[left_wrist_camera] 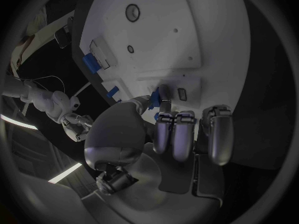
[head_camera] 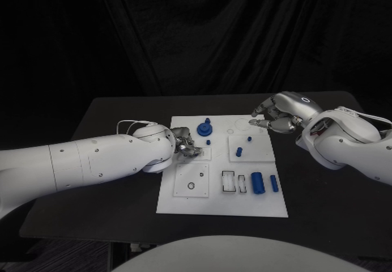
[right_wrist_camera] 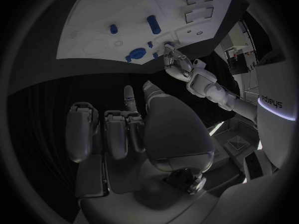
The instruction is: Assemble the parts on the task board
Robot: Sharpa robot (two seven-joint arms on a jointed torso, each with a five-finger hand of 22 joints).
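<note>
The white board lies flat in the middle of the black table. The left hand hangs over the board's left side with fingers curled in; it seems to pinch a blue piece. The right hand hovers at the board's far right corner, fingers bent inward and seemingly empty, probably waiting. Smooth blue plastic cylinders lie near the board's right edge, apparently unplaced; a blue peg stands near the board's centre.
</note>
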